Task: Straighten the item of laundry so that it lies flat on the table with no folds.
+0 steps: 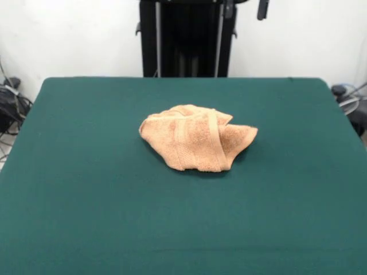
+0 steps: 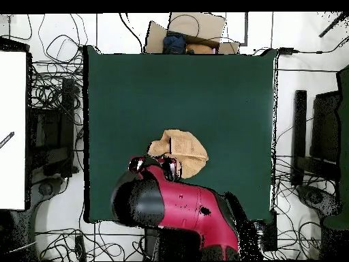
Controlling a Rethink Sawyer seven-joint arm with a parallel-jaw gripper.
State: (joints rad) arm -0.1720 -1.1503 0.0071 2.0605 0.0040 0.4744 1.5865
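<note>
The gripper [image 1: 262, 8] is released, though in the front view only a dark tip of it shows at the top edge, right of the pedestal [image 1: 186, 37], well above the table [image 1: 86, 172]. In the overhead view the arm's red and black body [image 2: 170, 205] hides the tool end only partly, so its spread fingers can be seen there beside the towel.

The arm reaches in from the robot's side of the table, its black rounded joint and red link lying over the near edge of the green top and appearing to overlap the nearest part of the towel [image 2: 183, 151] from above.

The towel [image 1: 195, 143] lies near the middle of the table, somewhat towards the robot's side. It is crumpled into a rough mound, not flat: several layers fold over one another, and a woven band runs across the top of the heap and down its front face. One corner sticks out as a point to the picture's right in the front view.

Cables [image 2: 58, 102] lie tangled on the floor around the table, and a cardboard box [image 2: 194, 31] sits beyond its far edge in the overhead view.
</note>
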